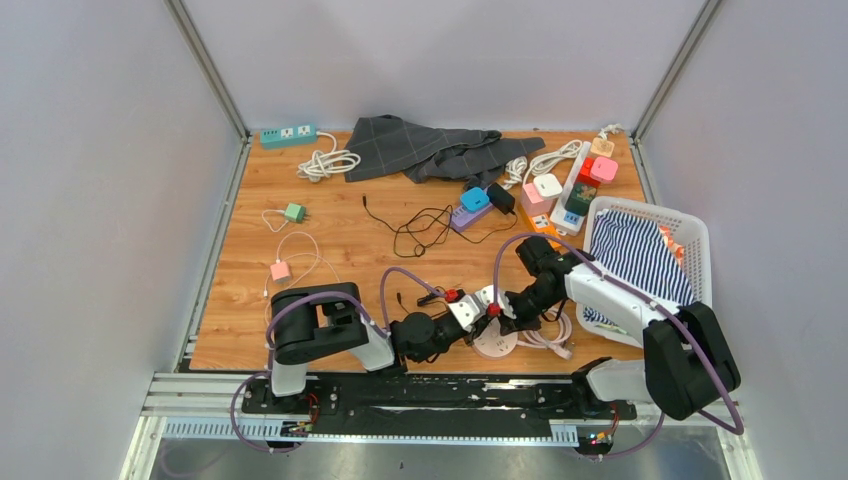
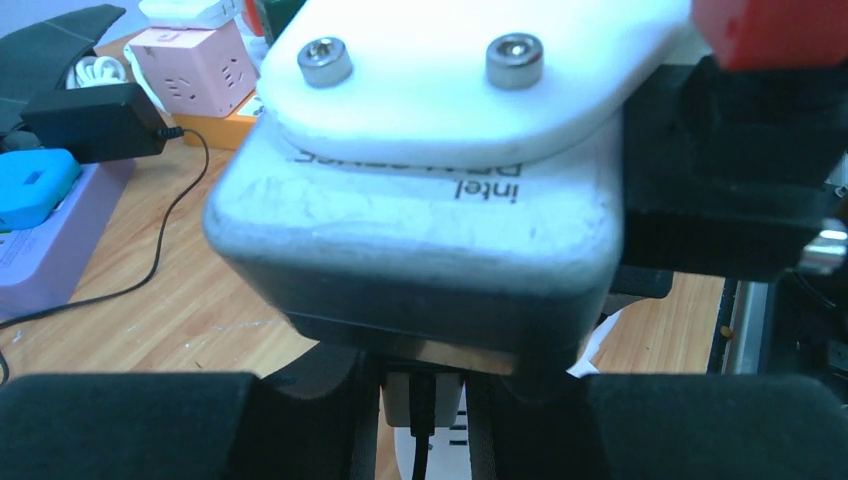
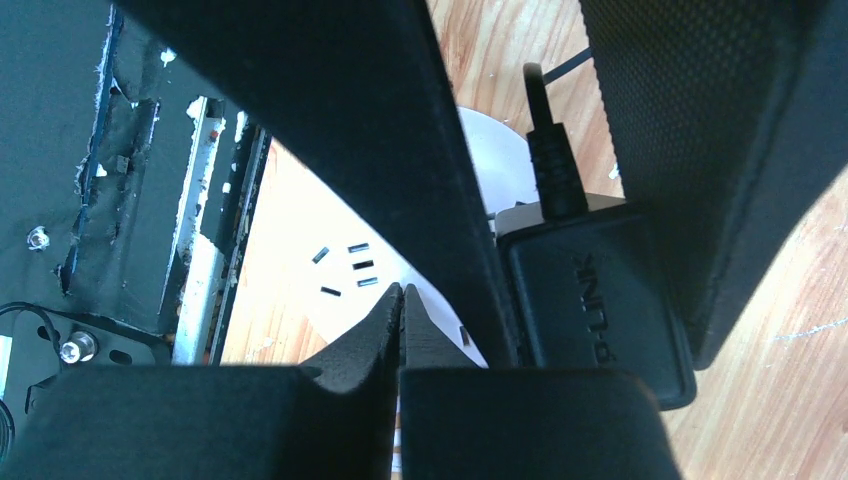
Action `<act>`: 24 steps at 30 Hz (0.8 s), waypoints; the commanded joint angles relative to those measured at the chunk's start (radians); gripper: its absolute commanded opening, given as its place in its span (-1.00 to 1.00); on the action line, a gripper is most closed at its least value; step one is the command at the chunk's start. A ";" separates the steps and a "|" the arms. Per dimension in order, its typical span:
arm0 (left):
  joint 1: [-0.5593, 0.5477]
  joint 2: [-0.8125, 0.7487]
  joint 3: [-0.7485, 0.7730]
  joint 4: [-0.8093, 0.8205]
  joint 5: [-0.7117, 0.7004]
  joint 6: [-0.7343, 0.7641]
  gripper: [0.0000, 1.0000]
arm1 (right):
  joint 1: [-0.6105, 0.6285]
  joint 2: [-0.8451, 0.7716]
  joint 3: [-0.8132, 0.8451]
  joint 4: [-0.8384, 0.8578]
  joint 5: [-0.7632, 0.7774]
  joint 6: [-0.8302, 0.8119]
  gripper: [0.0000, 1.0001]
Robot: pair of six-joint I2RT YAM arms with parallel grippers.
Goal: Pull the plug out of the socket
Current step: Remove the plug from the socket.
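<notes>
A round white socket [image 1: 495, 346] lies on the wooden table near the front edge, with its slots showing in the right wrist view [image 3: 340, 262]. My left gripper [image 1: 487, 310] is shut on a black plug [image 3: 600, 300] with a black cord, which is in the air above the socket. In the left wrist view the plug [image 2: 445, 400] sits between the black fingers [image 2: 120, 425], and much of the view above them is hidden by the right arm's wrist camera [image 2: 420, 230]. My right gripper [image 3: 402, 292] is shut and empty, its tips down on the socket. The prongs are hidden.
A white basket [image 1: 700, 240] with striped cloth stands at the right. Power strips and cube sockets [image 1: 575, 185] lie at the back right, a grey cloth [image 1: 430, 150] at the back and a purple strip [image 1: 470, 213] with a loose black cable [image 1: 425, 230] mid-table. Small chargers [image 1: 281, 270] lie left.
</notes>
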 commanded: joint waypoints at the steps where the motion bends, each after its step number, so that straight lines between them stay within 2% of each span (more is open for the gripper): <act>1: -0.013 0.003 0.042 0.099 0.068 0.016 -1.00 | 0.013 0.058 -0.070 0.018 0.223 -0.016 -0.99; 7: -0.006 -0.020 -0.006 0.098 0.019 -0.003 -1.00 | 0.012 0.052 -0.058 0.011 0.213 0.007 -0.99; 10: 0.000 -0.034 -0.041 0.096 0.006 -0.006 -1.00 | 0.013 0.024 -0.028 0.005 0.191 0.043 -0.92; 18: 0.007 -0.059 -0.099 0.092 -0.017 -0.043 -1.00 | 0.006 -0.102 0.037 -0.013 0.148 0.162 -0.22; 24: 0.010 -0.143 -0.160 0.076 0.004 -0.081 -1.00 | -0.044 -0.205 0.112 -0.104 0.117 0.215 -0.07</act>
